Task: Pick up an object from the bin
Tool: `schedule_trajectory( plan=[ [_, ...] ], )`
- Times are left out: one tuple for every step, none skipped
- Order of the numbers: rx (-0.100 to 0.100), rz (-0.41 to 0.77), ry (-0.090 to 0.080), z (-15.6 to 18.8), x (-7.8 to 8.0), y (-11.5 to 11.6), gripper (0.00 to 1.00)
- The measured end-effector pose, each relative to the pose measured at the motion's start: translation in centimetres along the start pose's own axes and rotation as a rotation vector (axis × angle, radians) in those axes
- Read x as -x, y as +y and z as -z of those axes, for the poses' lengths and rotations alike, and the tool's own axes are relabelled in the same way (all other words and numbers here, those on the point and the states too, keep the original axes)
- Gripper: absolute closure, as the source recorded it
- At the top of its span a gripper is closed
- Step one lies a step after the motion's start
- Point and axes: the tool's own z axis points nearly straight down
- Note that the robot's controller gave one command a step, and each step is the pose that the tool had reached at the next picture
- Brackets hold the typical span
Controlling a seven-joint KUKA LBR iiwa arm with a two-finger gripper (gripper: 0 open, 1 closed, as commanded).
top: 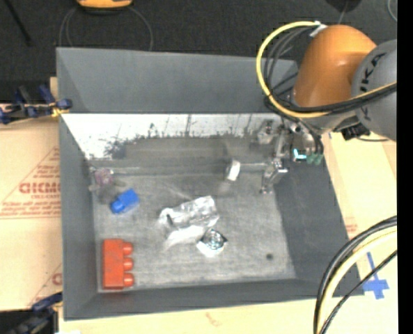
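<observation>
small pale grey-white rectangular block (232, 170) lies on the bin floor at about 1 o'clock from floor centre, tilted, close to the back wall. gripper (270, 176) sits just beside it at the block's 3 o'clock, apart from it, low in the back right corner of the grey metal bin (164, 82). cannot tell if the claw is spread or pressed together, the metal parts blur into the wall. can't see anything pinched in it. orange dome cover (331, 61) and looped yellow-black cables (272, 47) on the wrist are at the gripper's 1 o'clock, above the bin's rim.

crumpled clear-silvery plastic wrap (187, 218) lies near floor centre, at the block's 7 o'clock, well apart from the gripper. small round shiny metal piece (212, 242) touches the wrap at its 5 o'clock. small blue plastic block (124, 202) is at 9 o'clock of the floor. small translucent purplish piece (103, 177) is at 10 o'clock, near the left wall. red studded plastic brick (117, 263) lies at 8 o'clock in the front left corner.
</observation>
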Motion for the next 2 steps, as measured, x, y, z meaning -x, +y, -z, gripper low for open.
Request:
schedule_trajectory(
  plan=[
    [-0.001, 0.046, -0.013, -10.2, 1.4, 3.6, 0.00],
    [0.004, 0.024, -0.013, -8.3, 1.6, 12.6, 0.00]
  ],
)
